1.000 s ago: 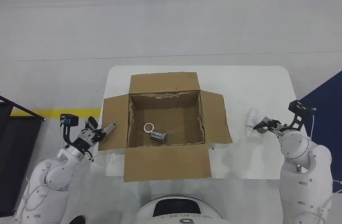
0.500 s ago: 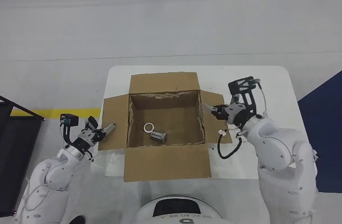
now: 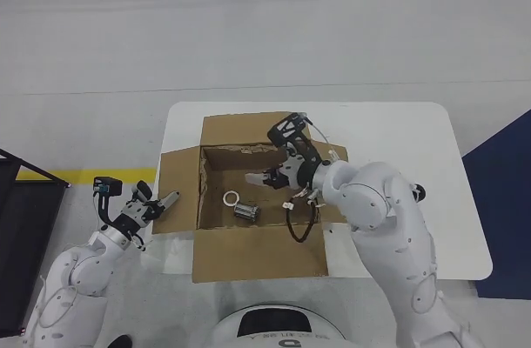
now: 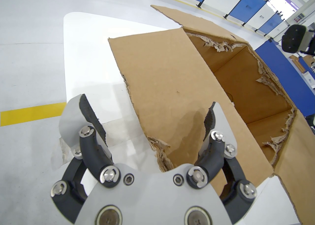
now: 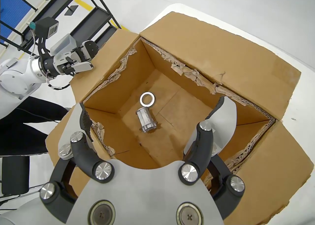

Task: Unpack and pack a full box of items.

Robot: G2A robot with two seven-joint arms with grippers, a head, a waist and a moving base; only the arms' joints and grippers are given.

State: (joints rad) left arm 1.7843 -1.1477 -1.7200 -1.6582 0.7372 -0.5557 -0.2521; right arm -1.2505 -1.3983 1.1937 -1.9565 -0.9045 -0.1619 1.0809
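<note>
while the box (image 3: 257,252) sits open on the white worktop (image 3: 396,130), a metal ring (image 3: 232,197) and a cylinder (image 3: 246,210) (ring at its 11 o'clock) lie on its floor. the right gripper (image 3: 258,178) hangs above them, wide and empty. the left gripper (image 3: 168,199), also wide and empty, is at the edge of the 9 o'clock flap.

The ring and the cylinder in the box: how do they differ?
The ring is thin and flat; the cylinder is longer and bulkier. The ring lies with its hole facing up; the cylinder lies on its side. The ring looks smooth; the cylinder has a notched end. Both are silvery and lie on the box floor.
</note>
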